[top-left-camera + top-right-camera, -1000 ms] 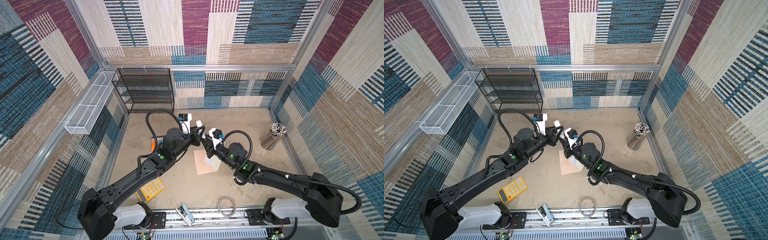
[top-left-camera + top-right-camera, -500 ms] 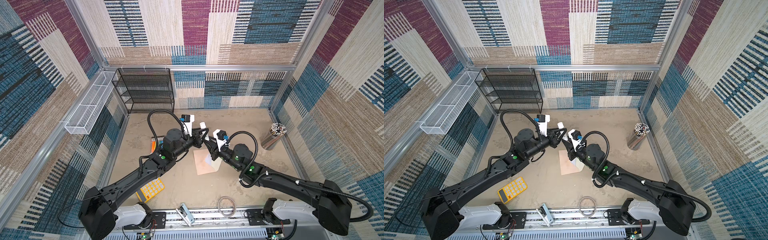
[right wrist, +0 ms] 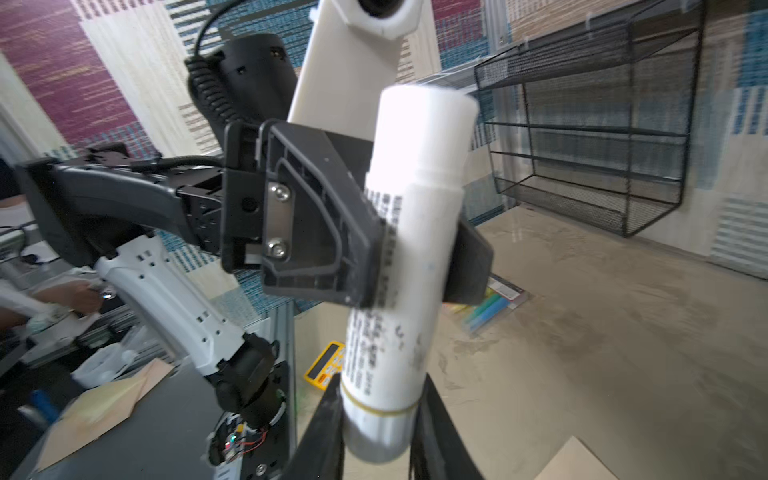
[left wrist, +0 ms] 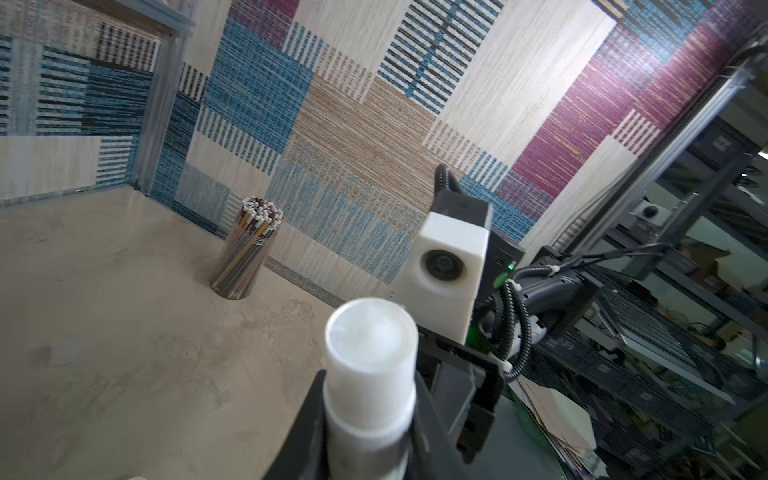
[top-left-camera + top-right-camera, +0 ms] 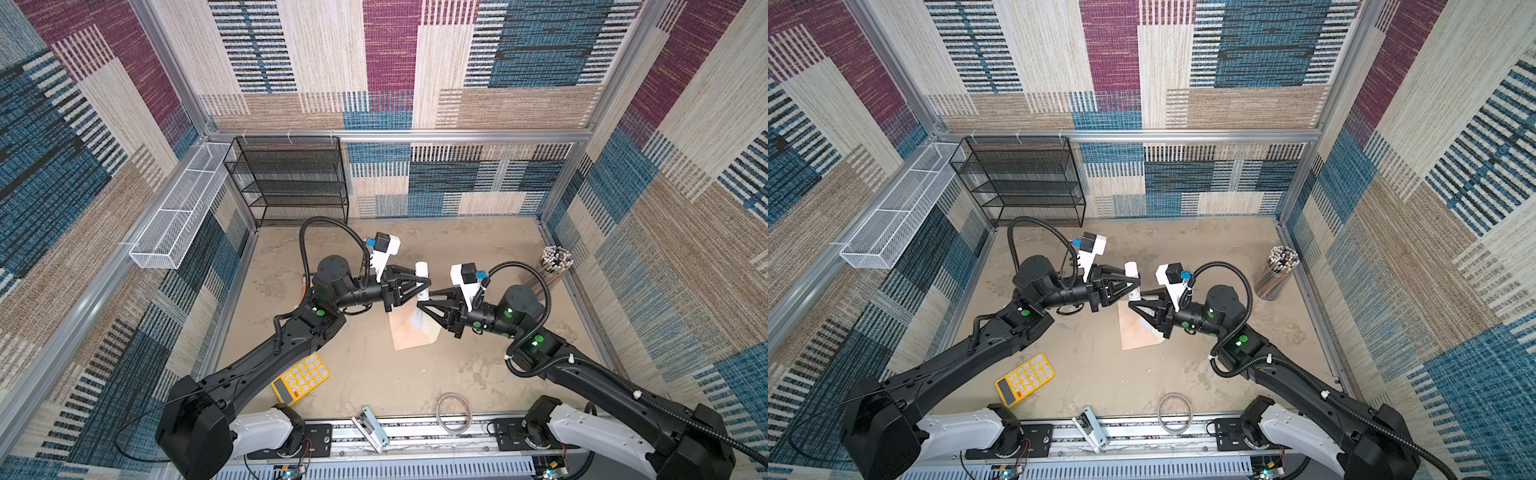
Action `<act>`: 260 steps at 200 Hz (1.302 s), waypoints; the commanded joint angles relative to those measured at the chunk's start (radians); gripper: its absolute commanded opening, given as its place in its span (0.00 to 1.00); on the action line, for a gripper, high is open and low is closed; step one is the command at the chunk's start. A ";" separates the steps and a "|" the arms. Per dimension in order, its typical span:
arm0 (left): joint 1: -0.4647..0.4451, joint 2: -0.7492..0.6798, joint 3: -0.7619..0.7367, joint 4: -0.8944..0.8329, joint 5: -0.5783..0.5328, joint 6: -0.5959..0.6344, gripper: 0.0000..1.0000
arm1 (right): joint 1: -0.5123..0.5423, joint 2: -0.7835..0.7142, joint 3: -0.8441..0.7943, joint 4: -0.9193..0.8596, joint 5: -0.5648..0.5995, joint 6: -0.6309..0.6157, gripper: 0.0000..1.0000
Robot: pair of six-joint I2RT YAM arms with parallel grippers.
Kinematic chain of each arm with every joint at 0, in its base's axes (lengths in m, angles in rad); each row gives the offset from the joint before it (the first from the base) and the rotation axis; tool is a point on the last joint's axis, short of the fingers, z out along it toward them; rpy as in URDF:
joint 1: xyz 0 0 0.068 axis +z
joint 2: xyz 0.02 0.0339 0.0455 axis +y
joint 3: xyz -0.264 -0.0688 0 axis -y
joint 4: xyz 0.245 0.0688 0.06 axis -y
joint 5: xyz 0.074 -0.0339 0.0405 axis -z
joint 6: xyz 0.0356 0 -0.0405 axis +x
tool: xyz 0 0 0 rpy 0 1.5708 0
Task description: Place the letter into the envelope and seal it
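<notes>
With left gripper [image 5: 423, 286] clamped mid-tube on glue stick [image 5: 421, 269] and right gripper [image 5: 424, 300] clamped on its base, aloft over worktop [image 5: 374, 374] centre: could slip under uneven pull, drop onto envelope [image 5: 409, 334] below, smear it. No contents visible in wall basket [image 5: 174, 220] or back-left-corner rack [image 5: 291, 183]; letter [image 5: 417, 319] apparently inside envelope, sliver showing; right-edge cup [image 5: 550, 276] crammed with pencils [image 5: 556, 254].
</notes>
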 commanded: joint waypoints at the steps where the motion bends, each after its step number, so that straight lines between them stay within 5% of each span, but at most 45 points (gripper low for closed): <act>1: -0.004 -0.004 -0.017 -0.058 0.137 -0.047 0.00 | -0.009 0.008 0.033 0.085 -0.208 0.031 0.05; 10: -0.004 -0.012 -0.016 -0.077 0.112 -0.036 0.00 | -0.009 0.013 0.043 0.047 -0.181 -0.008 0.12; 28: -0.005 -0.033 -0.001 -0.152 0.007 0.014 0.00 | -0.008 0.013 0.019 0.023 -0.053 -0.082 0.46; 64: -0.004 -0.089 0.033 -0.307 -0.429 0.094 0.00 | 0.014 0.004 -0.066 0.061 0.223 -0.184 0.67; 81: -0.006 -0.099 0.041 -0.329 -0.584 0.096 0.00 | 0.055 0.014 -0.084 0.097 0.350 -0.219 0.68; 139: -0.052 -0.055 0.078 -0.339 -0.797 0.097 0.00 | 0.181 0.137 -0.043 0.227 0.732 -0.311 0.63; 260: -0.095 -0.027 0.078 -0.305 -0.844 0.101 0.00 | 0.191 0.305 0.069 0.206 0.735 -0.324 0.40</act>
